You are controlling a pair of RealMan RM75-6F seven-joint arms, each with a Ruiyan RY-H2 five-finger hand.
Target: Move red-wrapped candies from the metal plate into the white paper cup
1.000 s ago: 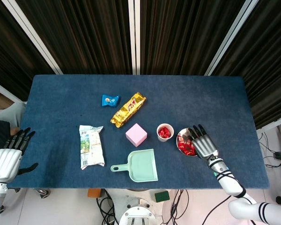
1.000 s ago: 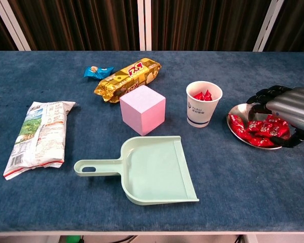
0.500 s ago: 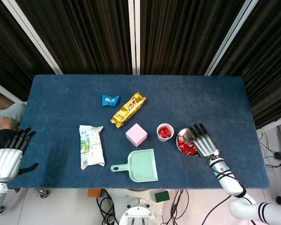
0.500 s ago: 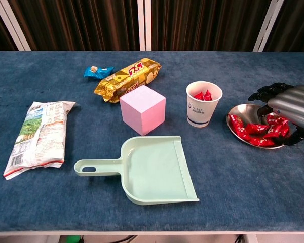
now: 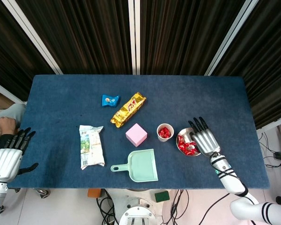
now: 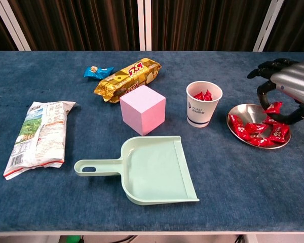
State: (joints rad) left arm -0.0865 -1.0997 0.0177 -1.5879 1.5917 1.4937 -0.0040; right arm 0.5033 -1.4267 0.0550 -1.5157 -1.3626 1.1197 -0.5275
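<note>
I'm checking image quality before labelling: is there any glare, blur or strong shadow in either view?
Head view: even light, all sharp, the red candies small but clear. Chest view: soft shadows under the dustpan and pink cube, a mild sheen on the metal plate, and the right hand cropped at the frame's edge, without blur.

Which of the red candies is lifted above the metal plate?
The candy pinched in the right hand; the other candies lie on the plate or in the cup.
</note>
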